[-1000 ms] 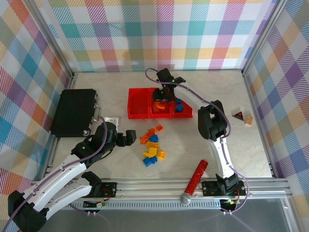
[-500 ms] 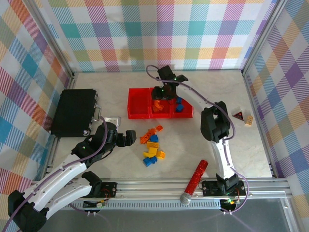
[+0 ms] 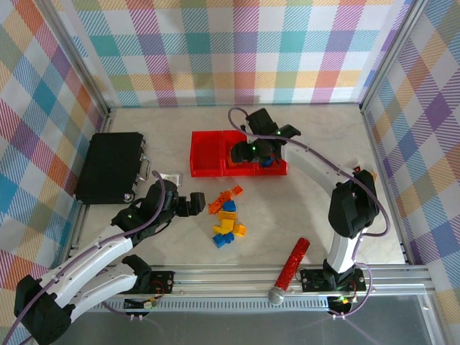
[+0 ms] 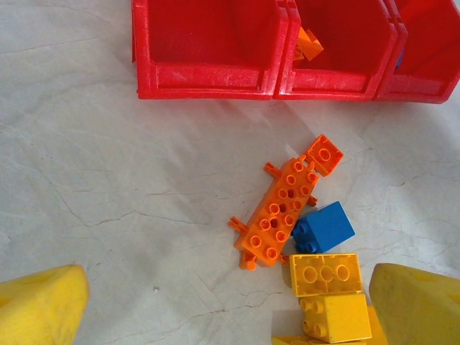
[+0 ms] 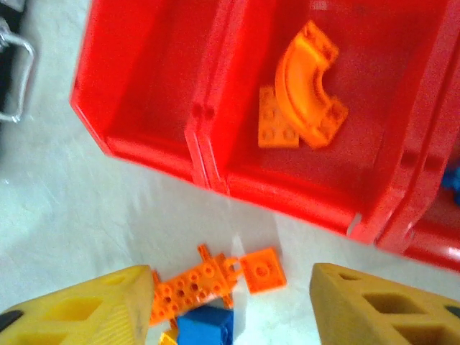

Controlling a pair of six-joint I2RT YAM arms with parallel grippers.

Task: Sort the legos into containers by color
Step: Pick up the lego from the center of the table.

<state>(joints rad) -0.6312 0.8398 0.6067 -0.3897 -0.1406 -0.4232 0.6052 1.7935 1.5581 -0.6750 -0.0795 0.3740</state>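
Three joined red containers [image 3: 208,154] stand at mid-table. My right gripper [image 3: 251,151] hovers over the middle one, open and empty [image 5: 230,302]. In that bin lie a curved orange piece [image 5: 305,86] and a flat orange plate [image 5: 277,126]. A blue brick [image 3: 267,162] lies in the right bin. Loose legos sit in front of the bins: a long orange brick [image 4: 280,212], an orange square [image 4: 323,154], a blue brick [image 4: 323,226] and yellow bricks [image 4: 325,273]. My left gripper [image 3: 192,205] is open just left of this pile [image 4: 230,309].
A large black case [image 3: 111,167] lies at the left. A red glitter microphone [image 3: 289,272] lies near the front rail. The right arm's elbow [image 3: 352,205] stands tall at the right. Checkered walls close off three sides.
My right gripper opened and let the curved orange piece drop into the middle bin. The right arm's elbow swung to the right. The left arm barely moved.
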